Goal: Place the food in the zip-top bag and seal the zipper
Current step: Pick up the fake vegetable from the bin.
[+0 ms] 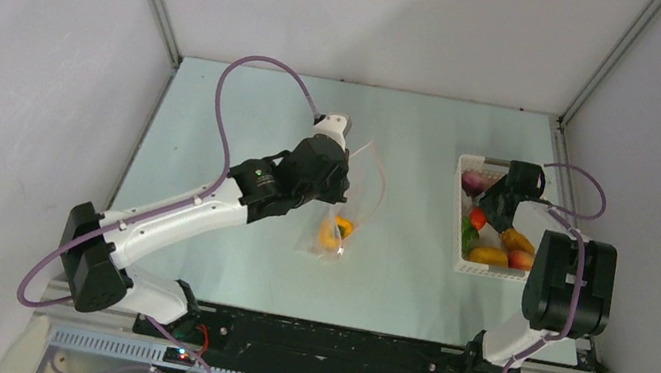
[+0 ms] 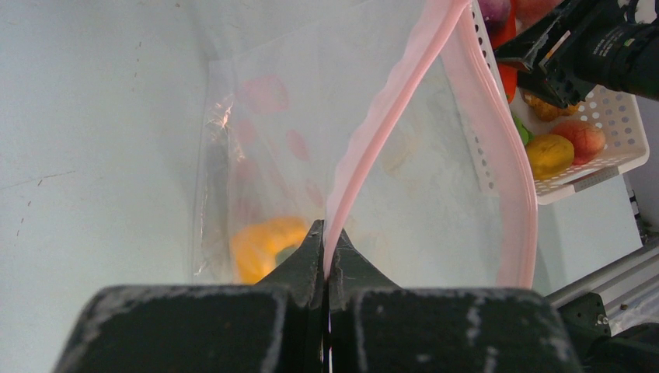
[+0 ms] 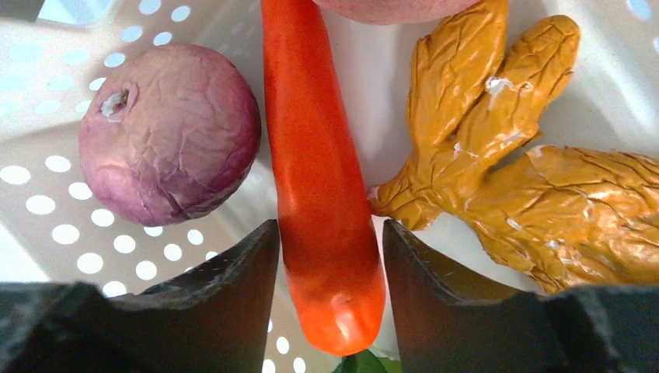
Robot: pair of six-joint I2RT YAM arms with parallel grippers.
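Note:
My left gripper (image 1: 338, 188) (image 2: 327, 250) is shut on the pale pink zipper (image 2: 388, 109) of the clear zip-top bag (image 1: 358, 191) and holds its mouth up and open. An orange food piece (image 1: 336, 231) (image 2: 260, 245) lies inside the bag at the bottom. My right gripper (image 1: 491, 205) (image 3: 330, 256) is down in the white basket (image 1: 457, 230), open, with a finger on each side of a long red pepper (image 3: 319, 179) that lies on the basket floor. A purple onion (image 3: 167, 132) lies left of the pepper and a yellow-brown ginger root (image 3: 505, 163) lies right of it.
The basket (image 2: 614, 116) stands at the right of the table and also holds yellow, green and reddish pieces (image 1: 489, 256). The right arm's elbow (image 1: 569, 282) rises just beside the basket's near right corner. Grey walls close the table on three sides.

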